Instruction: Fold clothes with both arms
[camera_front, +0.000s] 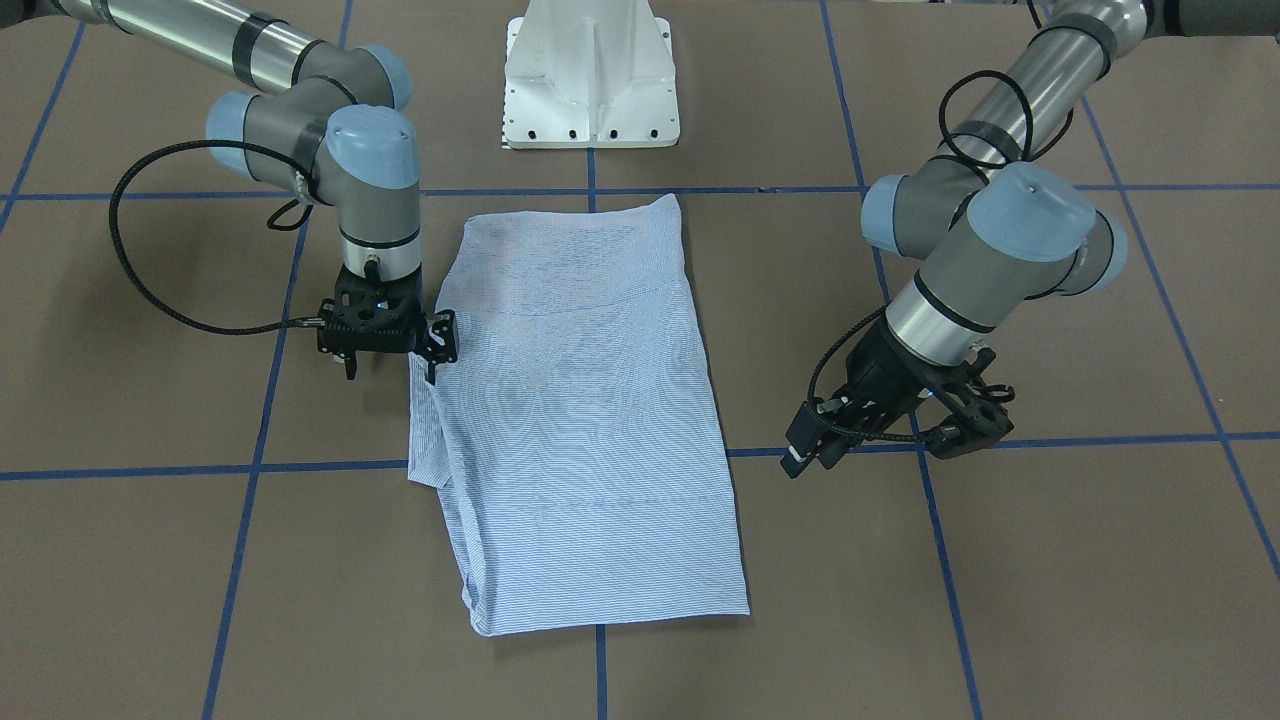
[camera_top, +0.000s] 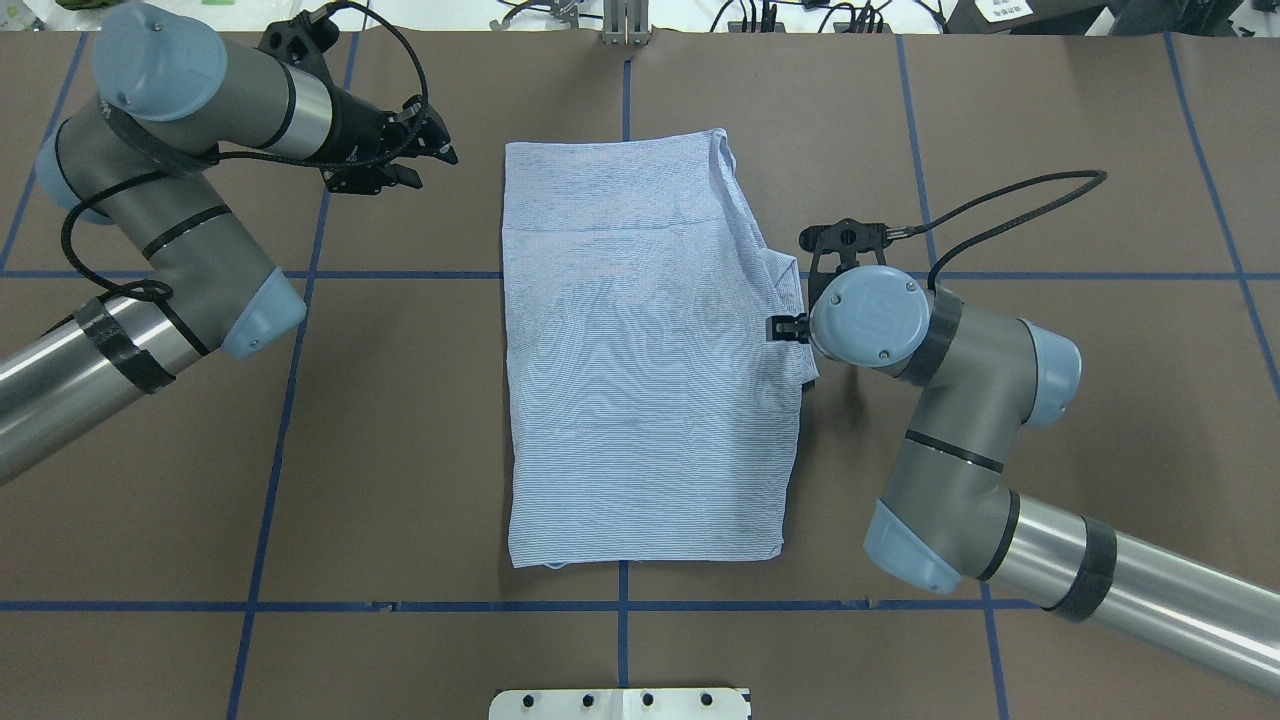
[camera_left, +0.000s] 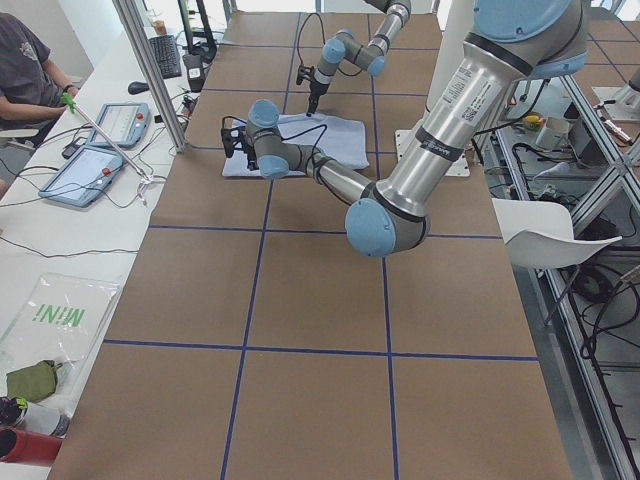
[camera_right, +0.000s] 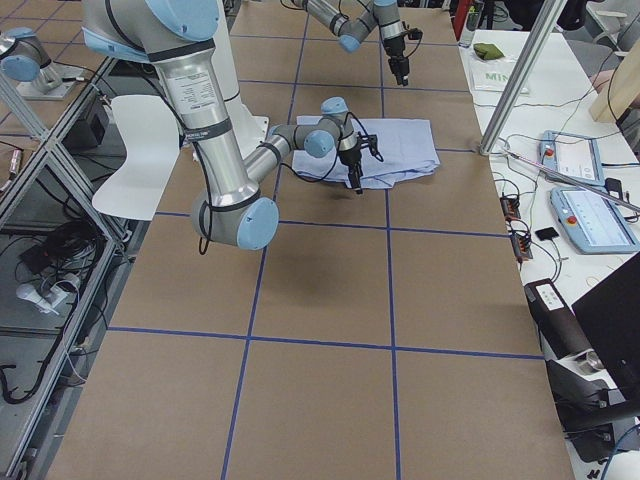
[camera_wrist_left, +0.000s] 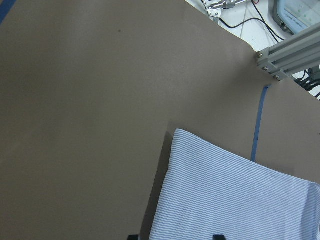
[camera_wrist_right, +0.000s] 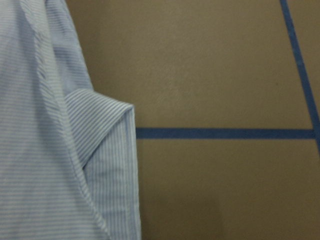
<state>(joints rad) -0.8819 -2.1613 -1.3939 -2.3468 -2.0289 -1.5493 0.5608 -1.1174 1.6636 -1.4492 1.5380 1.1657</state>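
On the table (camera_top: 400, 450), the shirt (camera_top: 640, 380) lies mid-table as a long folded panel. It looks light, soft and limp, best pinched at its corners. The left gripper (camera_top: 435, 170), near the far edge, and the right gripper (camera_front: 390, 372), beside the shirt, both gape empty.

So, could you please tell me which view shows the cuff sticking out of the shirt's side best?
The right wrist view: the cuff is close up, its folded edge clear against the table. The overhead and front views show it small, near the right gripper; the remaining views do not show it clearly.
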